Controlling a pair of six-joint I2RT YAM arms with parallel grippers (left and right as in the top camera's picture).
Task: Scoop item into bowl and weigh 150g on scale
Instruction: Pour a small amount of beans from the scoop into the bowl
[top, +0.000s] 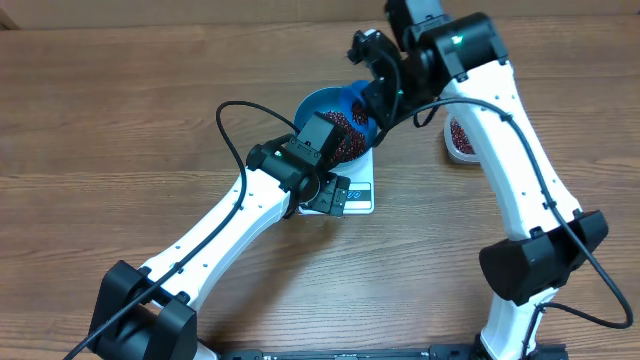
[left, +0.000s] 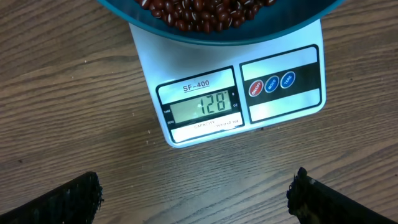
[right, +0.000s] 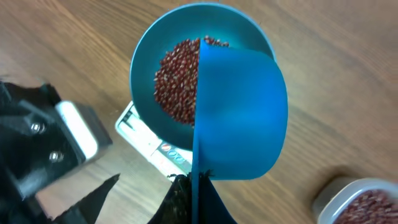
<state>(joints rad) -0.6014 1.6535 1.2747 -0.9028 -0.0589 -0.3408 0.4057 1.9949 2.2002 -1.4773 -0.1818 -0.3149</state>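
Note:
The blue bowl (top: 318, 108) stands on the white scale (top: 362, 192), with a heap of red-brown beans (right: 176, 87) inside it. The scale's display (left: 201, 106) reads 128. My right gripper (right: 198, 185) is shut on the handle of a blue scoop (right: 239, 112), which is turned on its side above the bowl's (right: 146, 68) right half. My left gripper (left: 196, 194) hangs open over bare wood just in front of the scale (left: 280, 106), nothing between its fingers (left: 74, 199). In the overhead view it (top: 338, 193) covers the scale's front.
A clear tub (top: 462, 136) holding more beans sits to the right of the scale, under the right arm; its corner (right: 360, 202) shows in the right wrist view. The left arm crosses the table from the near left.

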